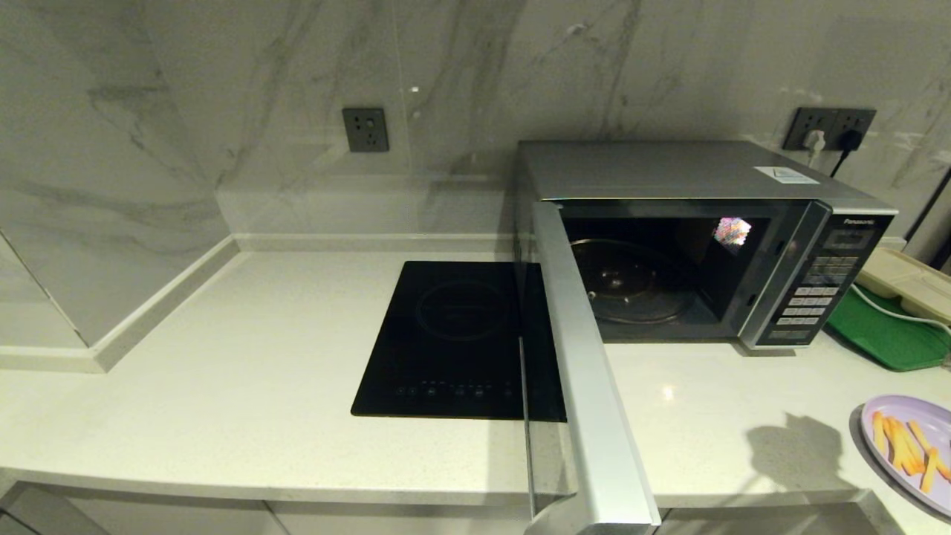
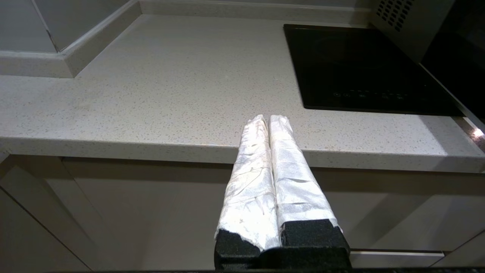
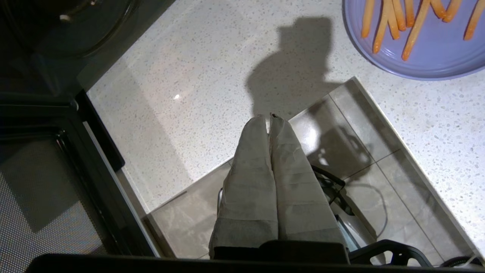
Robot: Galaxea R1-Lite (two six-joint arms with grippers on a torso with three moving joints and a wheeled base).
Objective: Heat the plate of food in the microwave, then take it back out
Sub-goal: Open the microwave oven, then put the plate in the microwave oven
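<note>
The silver Panasonic microwave (image 1: 691,174) stands at the back right of the counter with its door (image 1: 587,386) swung fully open toward me; the glass turntable (image 1: 631,279) inside is bare. The lavender plate of food (image 1: 912,446) with orange-yellow sticks lies at the counter's front right corner, also seen in the right wrist view as the plate (image 3: 420,49). My right gripper (image 3: 268,118) hovers shut and empty over the counter's front edge, between the open door and the plate. My left gripper (image 2: 268,119) is shut and empty, raised at the front of the counter's left part. Neither arm shows in the head view.
A flat black induction cooktop (image 1: 453,338) lies left of the microwave, partly behind the open door. A green tray (image 1: 888,334) and a beige compartment tray (image 1: 906,279) sit right of the microwave. Marble walls close off the back and left.
</note>
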